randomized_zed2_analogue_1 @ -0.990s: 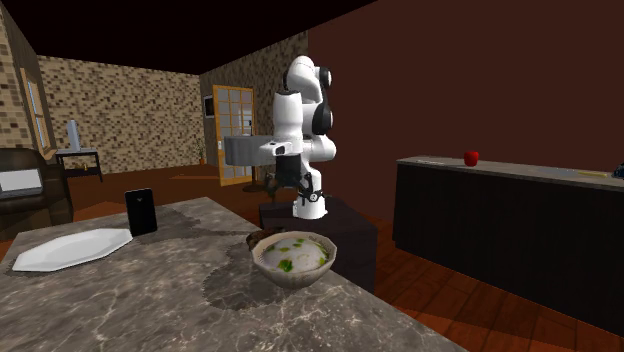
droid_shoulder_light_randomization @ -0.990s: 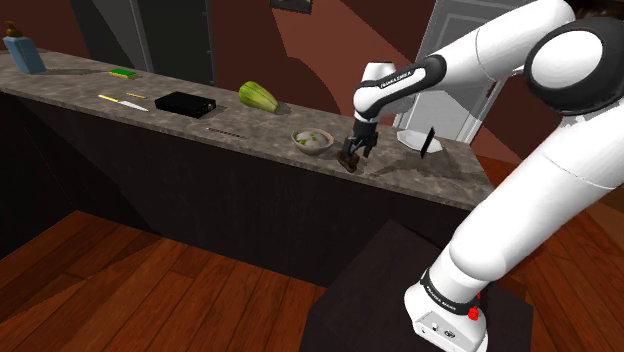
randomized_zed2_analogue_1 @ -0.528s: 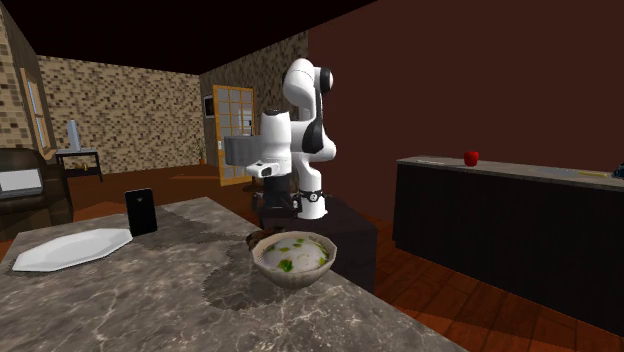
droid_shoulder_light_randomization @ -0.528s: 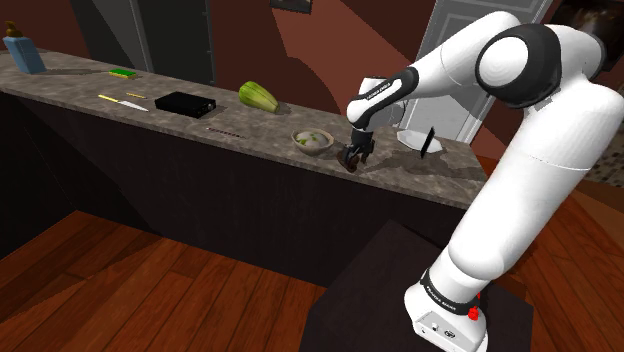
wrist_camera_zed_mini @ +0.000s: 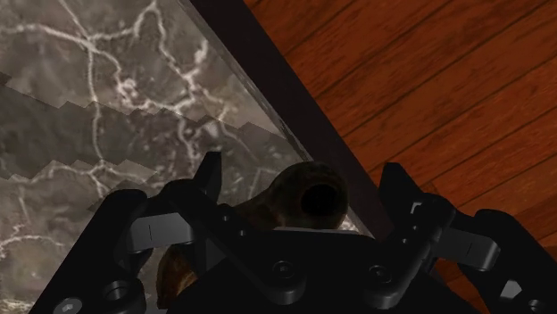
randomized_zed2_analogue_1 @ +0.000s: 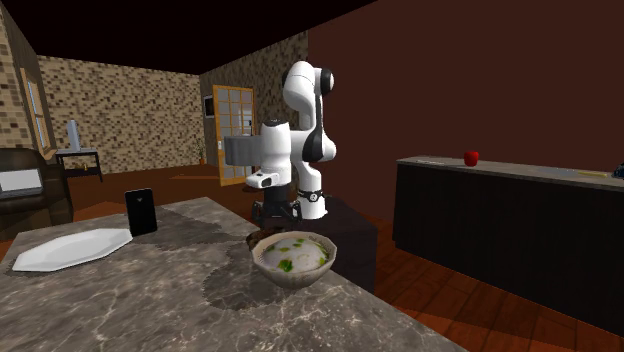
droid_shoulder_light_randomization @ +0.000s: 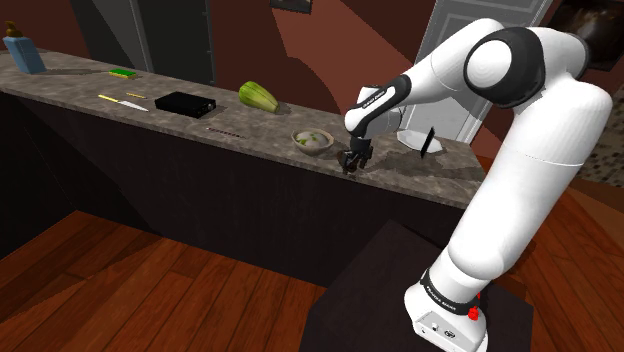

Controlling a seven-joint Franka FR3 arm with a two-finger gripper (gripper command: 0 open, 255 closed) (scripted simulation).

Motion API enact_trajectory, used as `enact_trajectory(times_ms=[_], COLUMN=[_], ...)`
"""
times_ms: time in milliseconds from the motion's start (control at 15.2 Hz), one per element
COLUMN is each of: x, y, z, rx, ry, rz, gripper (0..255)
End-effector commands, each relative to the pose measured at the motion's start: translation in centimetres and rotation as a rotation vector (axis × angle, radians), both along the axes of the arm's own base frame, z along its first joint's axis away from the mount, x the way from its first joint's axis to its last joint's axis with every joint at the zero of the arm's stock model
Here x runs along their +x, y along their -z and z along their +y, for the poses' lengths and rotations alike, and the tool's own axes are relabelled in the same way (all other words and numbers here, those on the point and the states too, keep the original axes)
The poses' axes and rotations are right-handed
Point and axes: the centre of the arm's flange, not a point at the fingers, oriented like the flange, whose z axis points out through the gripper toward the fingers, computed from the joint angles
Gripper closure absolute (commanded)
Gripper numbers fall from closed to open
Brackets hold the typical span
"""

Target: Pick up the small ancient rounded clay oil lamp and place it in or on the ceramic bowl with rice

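Claw (wrist_camera_zed_mini: 303, 171) apart, straddling oil lamp (wrist_camera_zed_mini: 287, 198) by bench (wrist_camera_zed_mini: 89, 116) edge, not yet clamped. Lamp likely light, stiff, brittle, and its rounded shape slip-prone; pinch across widest body.

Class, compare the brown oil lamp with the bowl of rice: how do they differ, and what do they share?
The oil lamp is dark brown; the bowl is pale, holding white rice with green bits. The oil lamp has one small round hole; the bowl is wide open on top. The oil lamp sits between the fingers of the open claw; the bowl stands free. Both rest on the marbled counter.
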Motion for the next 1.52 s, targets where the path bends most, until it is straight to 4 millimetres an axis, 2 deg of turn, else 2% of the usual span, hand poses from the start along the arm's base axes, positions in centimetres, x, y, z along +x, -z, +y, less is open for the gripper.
enact_trajectory(times_ms=[0,198,264,858,1452], x=[0.0,0.0,0.0,0.0,0.0], y=[0.0,0.0,0.0,0.0,-4.7], z=[0.0,0.0,0.0,0.0,0.0], rx=[0.000,0.000,0.000,0.000,0.000], ry=[0.000,0.000,0.000,0.000,0.000], rz=[0.000,0.000,0.000,0.000,0.000], gripper=[0,0,255,255,255])
